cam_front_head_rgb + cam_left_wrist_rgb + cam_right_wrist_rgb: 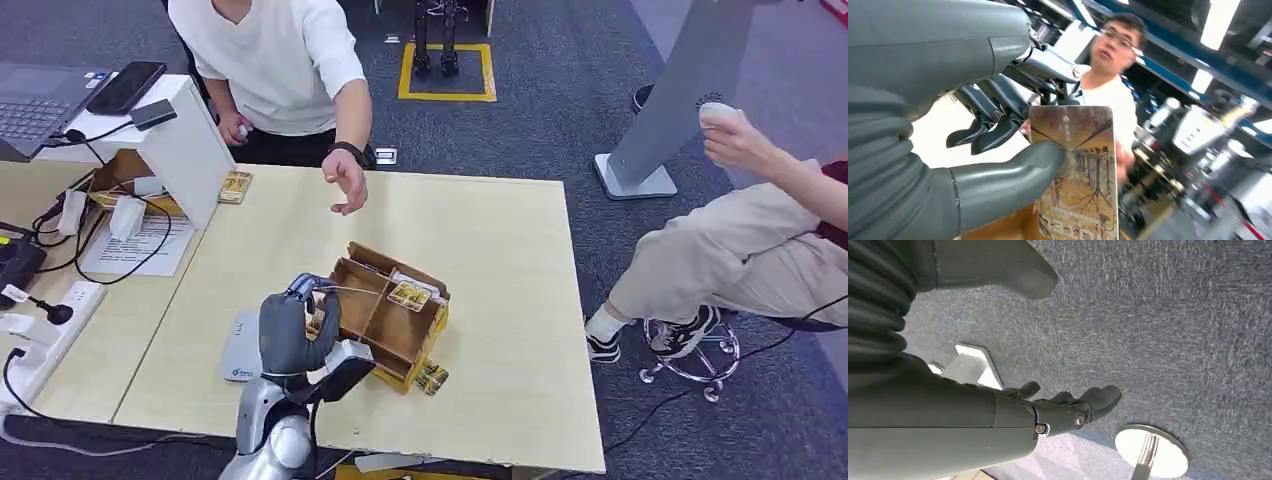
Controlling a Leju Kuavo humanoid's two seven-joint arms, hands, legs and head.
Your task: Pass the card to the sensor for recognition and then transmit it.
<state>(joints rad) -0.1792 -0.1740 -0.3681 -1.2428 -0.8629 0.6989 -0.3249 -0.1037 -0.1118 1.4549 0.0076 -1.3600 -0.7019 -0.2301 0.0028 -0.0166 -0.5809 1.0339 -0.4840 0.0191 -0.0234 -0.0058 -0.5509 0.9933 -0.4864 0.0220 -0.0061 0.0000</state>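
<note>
One card [1075, 175] sits pinched under the left hand [292, 330] thumb above the cardboard box [385, 315]; it should travel over to the person in white (right hand [1063, 407] hangs empty, fingers apart).

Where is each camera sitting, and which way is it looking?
Head view: high on the robot, looking down at the table, the cardboard box and the left hand.
Left wrist view: behind the left hand, facing a person in white; the thumb presses the card.
Right wrist view: behind the hanging right hand, facing the grey carpet.
Shared: head and left wrist views both show the left hand and that person.
</note>
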